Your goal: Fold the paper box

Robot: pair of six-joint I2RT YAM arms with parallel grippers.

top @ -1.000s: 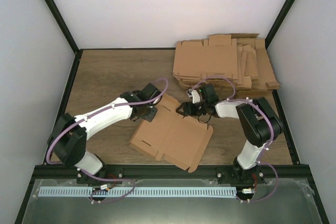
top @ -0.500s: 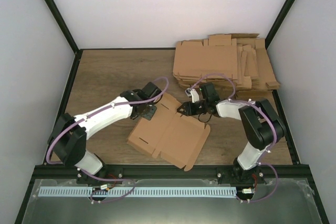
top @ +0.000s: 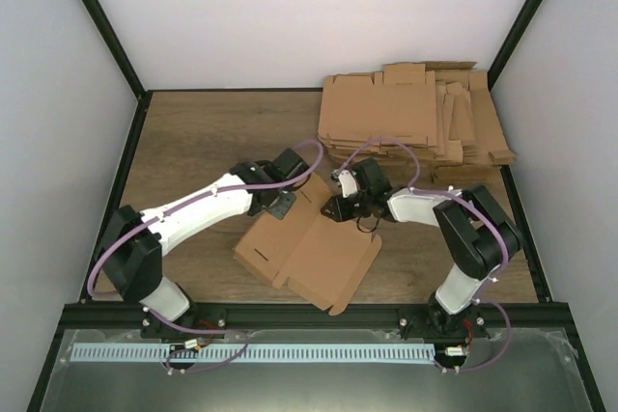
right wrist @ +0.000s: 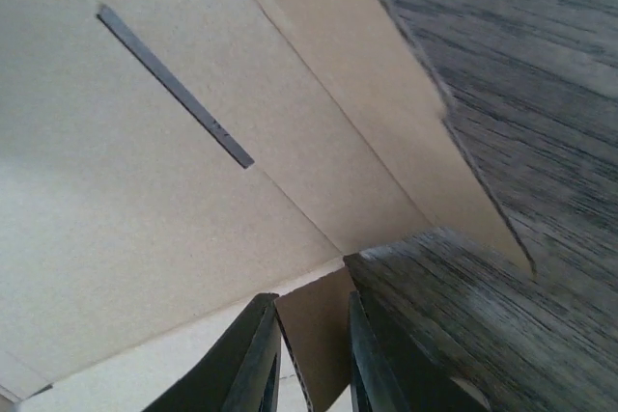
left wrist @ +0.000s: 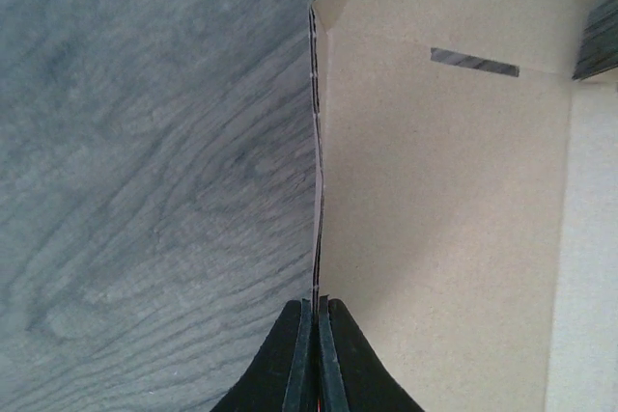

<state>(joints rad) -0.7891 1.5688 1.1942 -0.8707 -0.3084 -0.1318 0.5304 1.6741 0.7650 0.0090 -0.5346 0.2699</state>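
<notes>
The paper box [top: 311, 246] lies as a flat creased brown sheet in the middle of the table. My left gripper [top: 282, 206] is at the sheet's far left edge. In the left wrist view the left gripper [left wrist: 316, 304] is shut on that thin cardboard edge [left wrist: 315, 190], which rises off the wood. My right gripper [top: 334, 209] is at the sheet's far side. In the right wrist view the right gripper [right wrist: 314, 314] has its jaws drawn close, and a small flap [right wrist: 319, 335] fills the gap between them. A slit [right wrist: 174, 84] shows in the panel ahead.
A pile of flat brown cardboard blanks [top: 415, 121] fills the far right corner, just behind the right arm. Grey walls close in both sides, and a black frame rail [top: 309, 314] runs along the near edge.
My right gripper has closed from wide onto the small flap and has moved a little left. The sheet has slid slightly left, and the left gripper has risen a little while holding its edge.
</notes>
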